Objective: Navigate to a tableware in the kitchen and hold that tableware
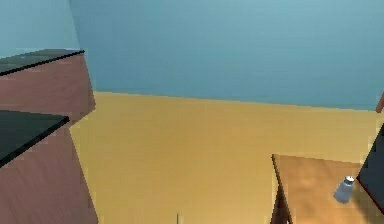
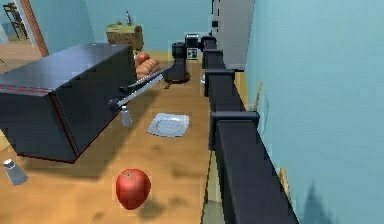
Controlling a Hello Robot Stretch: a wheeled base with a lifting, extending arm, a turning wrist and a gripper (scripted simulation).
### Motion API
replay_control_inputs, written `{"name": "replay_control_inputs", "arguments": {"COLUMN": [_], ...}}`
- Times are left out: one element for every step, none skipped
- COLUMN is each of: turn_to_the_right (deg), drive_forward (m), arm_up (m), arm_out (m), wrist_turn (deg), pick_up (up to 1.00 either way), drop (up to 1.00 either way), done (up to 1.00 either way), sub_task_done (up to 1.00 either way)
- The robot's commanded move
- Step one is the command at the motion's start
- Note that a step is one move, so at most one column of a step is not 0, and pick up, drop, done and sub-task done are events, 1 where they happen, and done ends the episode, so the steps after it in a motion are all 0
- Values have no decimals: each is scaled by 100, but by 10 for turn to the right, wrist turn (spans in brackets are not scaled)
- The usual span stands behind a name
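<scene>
My arm [image 2: 235, 150], a dark square bar, runs out along the wall side of the wooden counter [image 2: 180, 165]. From its far end my pincer [image 2: 118, 102] angles toward the arm side view's left. Its thin pale fingers slant down across the face of a big dark box [image 2: 55, 100], probably a microwave.

I take the white plate [image 2: 168, 125] as the tableware I am after. It is square, shallow and glossy, and it lies flat on the counter near the box's corner, just below the fingers in the picture.

A small grey blob [image 2: 125, 118] shows right at the fingertips. It may be a shaker, but I can't make it out. With the box and counter behind it, I cannot tell whether the pincer grips anything. I judge the low, slanted reach suits a flat plate, which offers only its rim to take hold of.

Nearer, a smooth round red apple [image 2: 132, 188] rests on the wood grain, well apart from the plate. A small grey shaker [image 2: 12, 172] stands upright by the box's near corner.

In the forward view, what is likely the same shaker stands on the counter's corner. Beyond it lie a plain yellow floor [image 1: 180, 140] and dark-topped brown cabinets [image 1: 40, 90].
</scene>
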Motion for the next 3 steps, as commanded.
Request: {"name": "replay_control_inputs", "arguments": {"turn_to_the_right": [0,0,0], "drive_forward": [0,0,0], "arm_up": [0,0,-30], "arm_out": [0,0,0], "wrist_turn": [450,360,0], "pick_up": [0,0,0], "drop": [0,0,0], "done": [0,0,0], "sub_task_done": [0,0,0]}}
